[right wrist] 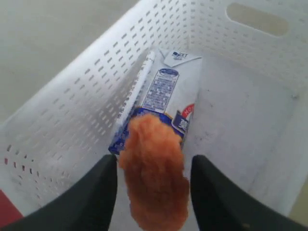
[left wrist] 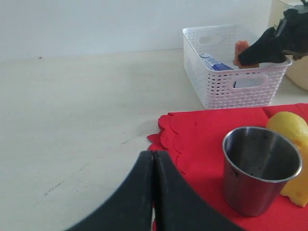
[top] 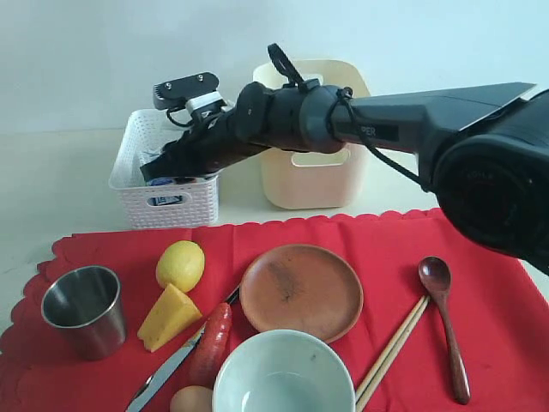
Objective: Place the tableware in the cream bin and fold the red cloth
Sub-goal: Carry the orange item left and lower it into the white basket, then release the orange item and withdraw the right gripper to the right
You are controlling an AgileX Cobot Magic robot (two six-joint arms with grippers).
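tabletop (top: 51, 172) pale under red cloth (top: 502, 300)

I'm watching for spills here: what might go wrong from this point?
The orange food piece sits between the right gripper's parted jaws, over the carton in the white basket. It may stick to a finger and ride back out. The knife lies tight against the sausage, so grasping it could send the sausage rolling.

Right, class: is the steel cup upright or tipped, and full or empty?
Upright and empty: the steel cup stands on its base on the red cloth, its bare inside showing.
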